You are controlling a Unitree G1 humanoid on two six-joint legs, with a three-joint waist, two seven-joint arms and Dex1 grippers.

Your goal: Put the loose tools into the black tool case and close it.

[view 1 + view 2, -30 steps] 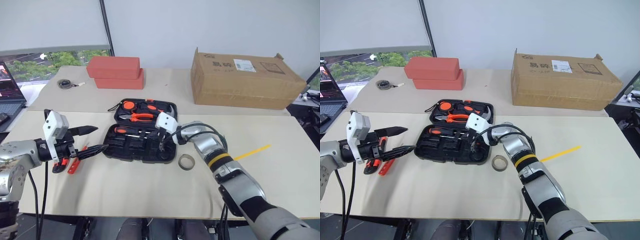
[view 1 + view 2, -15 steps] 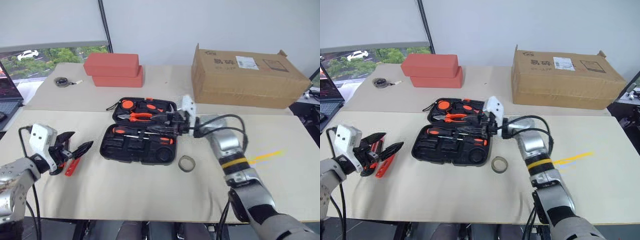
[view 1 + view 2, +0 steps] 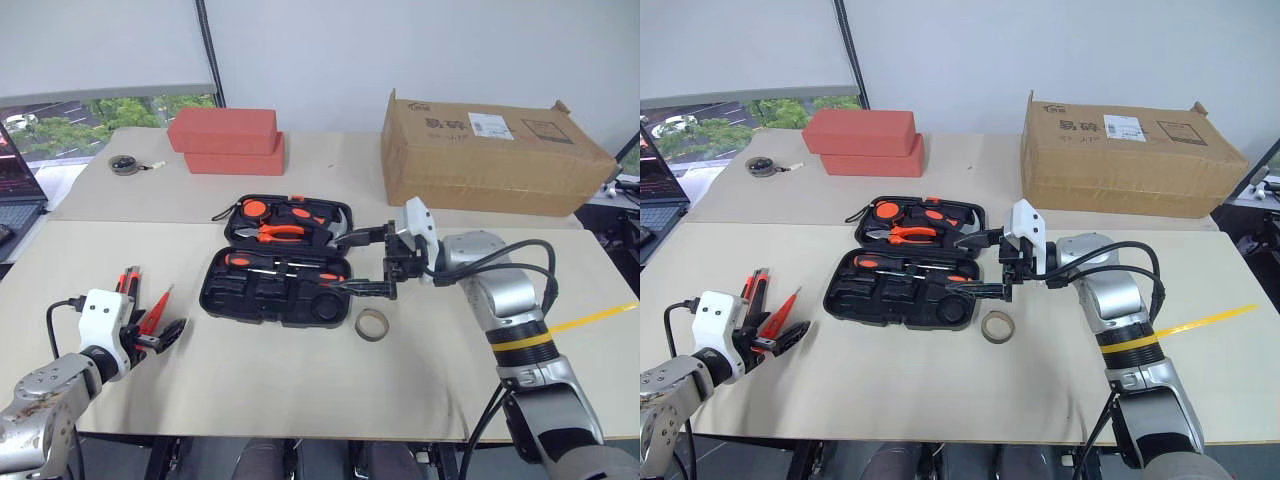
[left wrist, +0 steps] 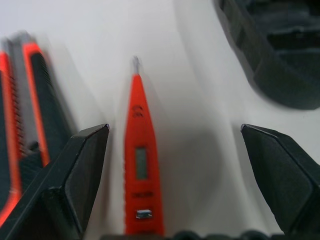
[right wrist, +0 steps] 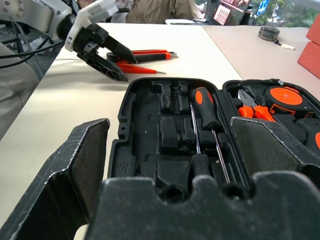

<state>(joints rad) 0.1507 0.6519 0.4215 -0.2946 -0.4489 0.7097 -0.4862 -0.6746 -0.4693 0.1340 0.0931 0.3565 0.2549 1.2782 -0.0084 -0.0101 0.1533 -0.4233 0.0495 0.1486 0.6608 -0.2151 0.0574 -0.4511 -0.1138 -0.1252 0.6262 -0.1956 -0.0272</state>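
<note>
The black tool case (image 3: 222, 297) lies open mid-table, with two screwdrivers (image 3: 285, 266) lying in its near half and pliers (image 5: 250, 110) in the far half. My right gripper (image 3: 358, 260) hovers open at the case's right edge, holding nothing. The tape ring (image 3: 373, 324) lies on the table just below it. At the left, my left gripper (image 3: 158, 335) is open and low over the table. The slim orange tester pen (image 4: 140, 165) lies between its fingers (image 4: 75, 185), with the black-orange utility knife (image 4: 35, 115) beside it.
Two stacked red boxes (image 3: 228, 140) and a big cardboard box (image 3: 490, 150) stand on the far table. A small dark disc (image 3: 125, 165) lies at the far left, near a laptop (image 3: 15, 190). A yellow strip (image 3: 600, 318) sticks out from my right arm.
My right gripper opened, leaving a screwdriver in the case, and drew back up and right. My left gripper sank to the table around the tester pen. The camera shifted a little.
</note>
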